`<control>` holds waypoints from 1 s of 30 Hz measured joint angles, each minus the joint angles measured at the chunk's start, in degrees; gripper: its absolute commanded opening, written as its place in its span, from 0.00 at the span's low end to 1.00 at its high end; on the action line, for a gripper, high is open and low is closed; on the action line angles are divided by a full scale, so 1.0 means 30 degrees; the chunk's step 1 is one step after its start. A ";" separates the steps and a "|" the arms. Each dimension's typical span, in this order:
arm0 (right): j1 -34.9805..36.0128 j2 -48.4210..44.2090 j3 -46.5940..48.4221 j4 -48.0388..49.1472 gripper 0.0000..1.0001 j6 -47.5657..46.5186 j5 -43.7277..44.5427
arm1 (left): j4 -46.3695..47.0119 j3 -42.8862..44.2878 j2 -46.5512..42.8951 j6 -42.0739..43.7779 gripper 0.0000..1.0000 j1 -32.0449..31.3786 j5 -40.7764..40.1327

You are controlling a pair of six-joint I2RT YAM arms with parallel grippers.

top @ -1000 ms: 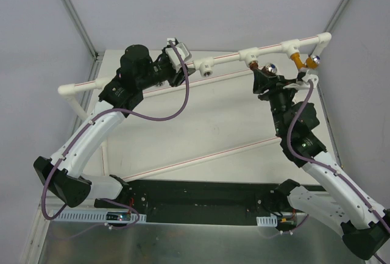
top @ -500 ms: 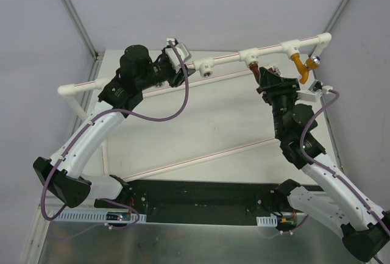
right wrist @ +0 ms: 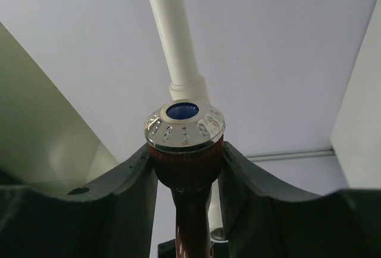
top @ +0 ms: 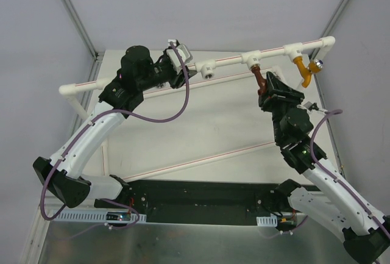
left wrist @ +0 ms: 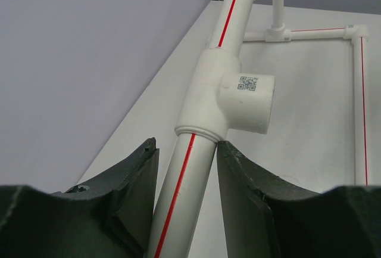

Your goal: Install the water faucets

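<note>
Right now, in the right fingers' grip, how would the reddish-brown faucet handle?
Probably stiff and light: the reddish-brown faucet looks like small moulded plastic. Its shiny round end may be slippery; the right fingers clamp just below it, on the duller body.

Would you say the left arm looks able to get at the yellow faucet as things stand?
Probably not. The left tool is clamped on the white pipe well away from the yellow faucet, and the right tool, holding the brown faucet, sits between them.
</note>
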 measured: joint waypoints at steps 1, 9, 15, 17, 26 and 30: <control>0.0000 0.0015 -0.0080 -0.0095 0.00 0.1035 -0.0044 | 0.0000 0.0000 0.0000 0.0007 0.00 0.0007 0.0000; -0.0007 0.0087 -0.0743 -0.0087 0.29 0.6696 -0.0794 | 0.0007 0.0000 0.0000 0.0007 0.00 0.0022 -0.0022; -0.0007 -0.0860 -0.1719 0.0211 0.34 0.7854 -0.1166 | -0.0146 -0.0015 -0.0095 -0.0131 0.00 -0.0022 0.0102; 0.0007 -0.1443 -0.2025 0.0182 0.35 0.7854 -0.1180 | -0.0146 -0.0015 -0.0095 -0.0248 0.00 -0.0124 0.0233; 0.0160 -0.3504 -0.2681 -0.0823 0.54 0.7817 -0.1129 | -0.0146 -0.0015 -0.0095 -0.0707 0.00 -0.0393 0.0583; -0.0029 -0.4240 -0.2936 -0.2208 0.67 0.7745 0.0357 | -0.0007 0.0000 -0.0051 -0.0692 0.00 -0.0335 0.0692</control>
